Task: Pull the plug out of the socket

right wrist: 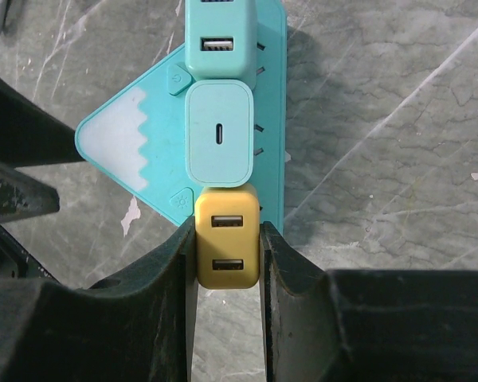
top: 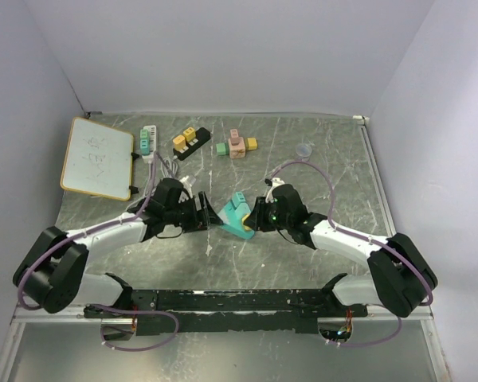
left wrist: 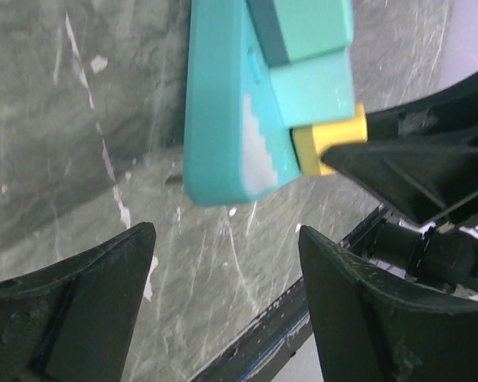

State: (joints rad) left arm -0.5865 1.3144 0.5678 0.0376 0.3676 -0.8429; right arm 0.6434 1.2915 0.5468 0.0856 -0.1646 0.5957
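Two grippers are in view, the left gripper (top: 213,222) and the right gripper (top: 250,226). Between them lies one teal socket (top: 234,216) carrying three plugs: one yellow plug (right wrist: 227,248) between the right gripper's fingers and two teal plugs (right wrist: 219,132) just beyond it. Well beyond both grippers lie three more socket blocks, namely one white strip (top: 149,143), one black strip (top: 187,143) and one pink block (top: 237,145), plus one whiteboard (top: 97,157) and one small clear disc (top: 304,149)

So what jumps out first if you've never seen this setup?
The teal triangular power strip sits dead centre in the top view. The right claw is clamped on its yellow USB charger; the left claw hangs open just short of the strip. A whiteboard lies at the far left.
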